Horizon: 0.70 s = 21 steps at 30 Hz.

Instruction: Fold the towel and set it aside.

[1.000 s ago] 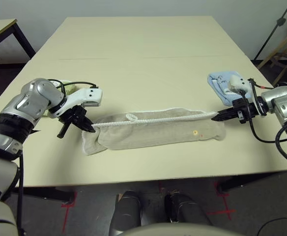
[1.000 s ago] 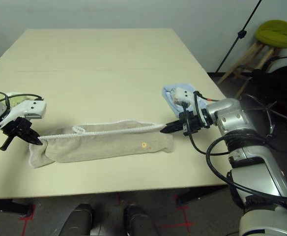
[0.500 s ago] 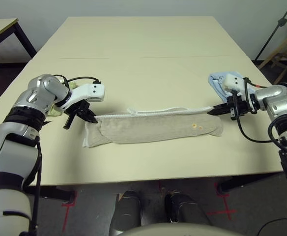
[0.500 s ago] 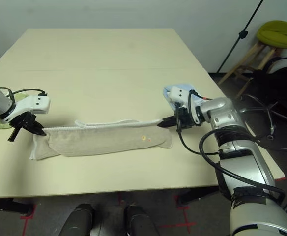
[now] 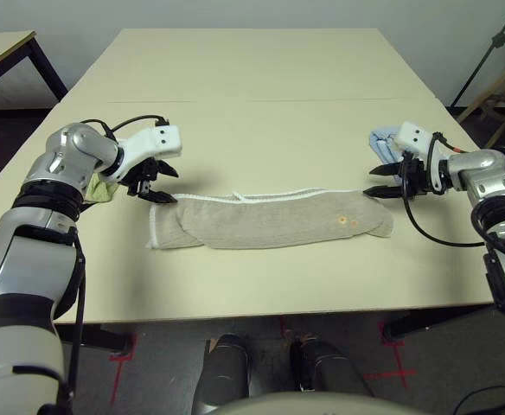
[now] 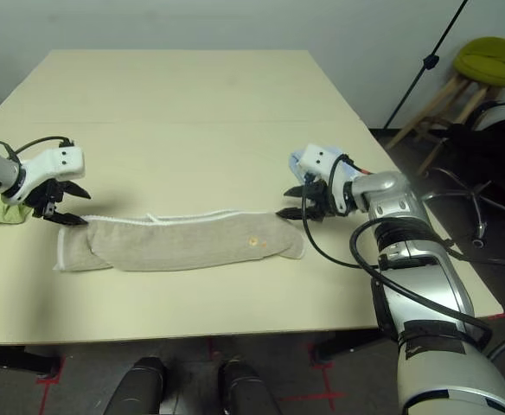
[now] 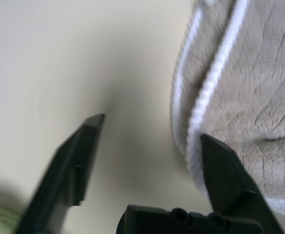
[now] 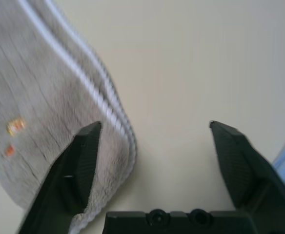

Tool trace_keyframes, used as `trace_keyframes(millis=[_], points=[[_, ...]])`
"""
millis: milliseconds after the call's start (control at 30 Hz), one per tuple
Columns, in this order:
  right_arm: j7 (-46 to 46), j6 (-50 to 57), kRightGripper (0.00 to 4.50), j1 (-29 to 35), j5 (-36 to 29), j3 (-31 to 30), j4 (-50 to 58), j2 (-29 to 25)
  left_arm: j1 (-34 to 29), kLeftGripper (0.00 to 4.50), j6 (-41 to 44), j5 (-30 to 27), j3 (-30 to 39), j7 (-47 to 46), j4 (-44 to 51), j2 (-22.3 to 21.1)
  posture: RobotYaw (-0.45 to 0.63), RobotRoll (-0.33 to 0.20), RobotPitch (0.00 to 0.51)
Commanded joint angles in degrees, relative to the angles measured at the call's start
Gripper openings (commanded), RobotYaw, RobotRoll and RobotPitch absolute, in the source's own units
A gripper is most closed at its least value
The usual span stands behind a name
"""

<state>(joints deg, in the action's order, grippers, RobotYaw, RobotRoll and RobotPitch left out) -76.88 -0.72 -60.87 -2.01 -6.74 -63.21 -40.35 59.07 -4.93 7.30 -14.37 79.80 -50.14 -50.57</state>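
With both the left gripper [image 5: 155, 182] and right gripper [image 5: 389, 181] standing spread and empty, the long-folded towel [image 5: 270, 220] is risking bunching if regrasped off-corner.

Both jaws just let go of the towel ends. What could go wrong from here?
The towel lies as a long, narrow band, so another fold may come out uneven. The right gripper hangs beside the light blue cloth and could drag it. The left gripper is near the green cloth and might snag it.
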Motion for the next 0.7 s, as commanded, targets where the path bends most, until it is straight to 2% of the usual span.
trace_keyframes(millis=[33, 167, 333, 467, 533, 700], points=[[-2.7, 4.6, 4.5, -1.4, -2.6, 3.1, 3.9, -1.2, 0.7, 4.47, 11.5, -5.9, 6.4, -0.3, 6.9, -0.8, 0.17, 0.0, 0.138], [-3.1, 12.8, 4.5, 2.8, -6.6, 4.9, 17.8, -0.2, -2.9, 4.47, 32.1, -14.3, 13.6, -3.5, 21.5, 0.3, 0.17, 0.0, 0.139], [2.5, 25.1, 4.5, 14.1, -12.4, 6.8, 39.3, 2.7, -15.0, 4.47, 53.4, -24.3, 19.0, -10.2, 44.0, 3.5, 0.17, 0.0, 0.142], [7.9, 33.2, 3.48, 22.8, -16.6, 7.8, 52.6, 5.6, -23.1, 3.52, 63.1, -29.5, 23.1, -19.8, 55.9, 10.2, 0.17, 0.0, 0.15], [9.6, 33.3, 2.73, 26.5, -16.6, 7.1, 55.5, 6.0, -26.9, 2.84, 65.3, -31.0, 22.9, -23.2, 59.8, 12.9, 0.16, 0.0, 0.155], [11.5, 32.7, 0.92, 30.0, -16.6, 6.6, 56.4, 5.6, -30.7, 1.21, 66.5, -33.6, 21.3, -26.2, 63.3, 13.7, 0.16, 0.0, 0.156]])
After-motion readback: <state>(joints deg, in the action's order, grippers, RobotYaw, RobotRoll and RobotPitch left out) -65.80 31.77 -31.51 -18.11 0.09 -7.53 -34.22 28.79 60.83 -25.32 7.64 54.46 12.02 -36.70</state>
